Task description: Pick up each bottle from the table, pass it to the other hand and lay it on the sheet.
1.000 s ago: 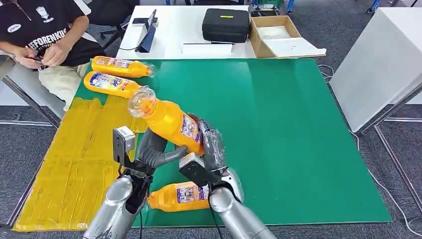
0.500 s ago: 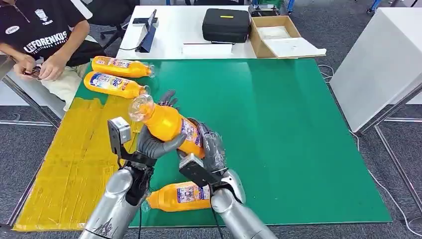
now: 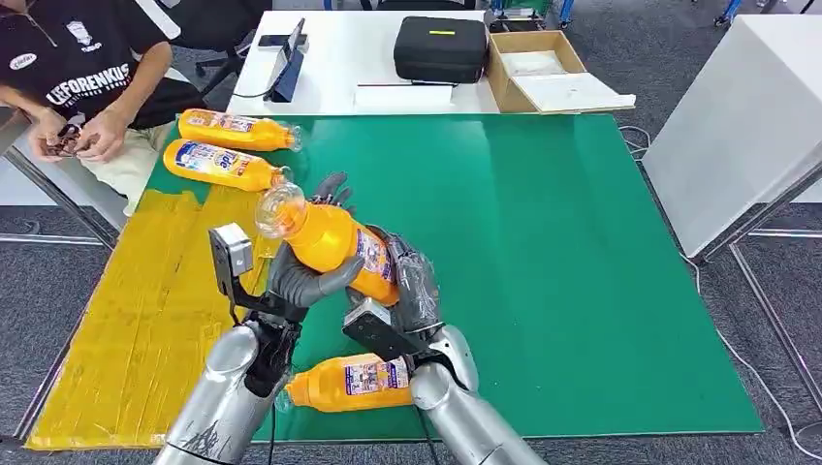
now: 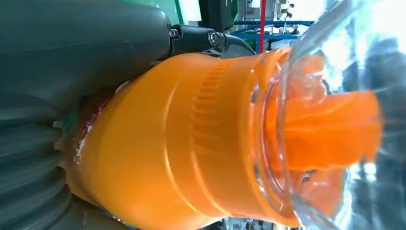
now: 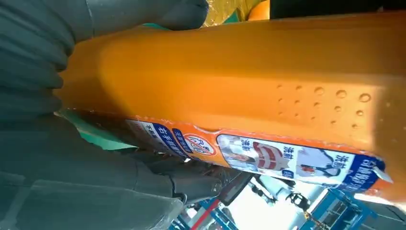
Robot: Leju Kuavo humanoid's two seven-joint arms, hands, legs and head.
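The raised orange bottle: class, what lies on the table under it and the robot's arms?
Another orange bottle lies on its side on the green mat, under the raised bottle. The right arm covers its far end.

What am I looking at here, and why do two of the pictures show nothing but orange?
These are three cameras on one humanoid robot. The wide picture is taken from its head, looking down at a green table with a yellow sheet taped on its left side. The two silver arms at the bottom are the robot's own.

Both hands are on one orange bottle in mid-air: the left hand near its clear cap end, the right hand lower down. The orange pictures come from cameras at each wrist, very close to that bottle, beside the grey fingers.

Two bottles lie at the table's far left, and another bottle lies near the robot. A seated person is at the corner.
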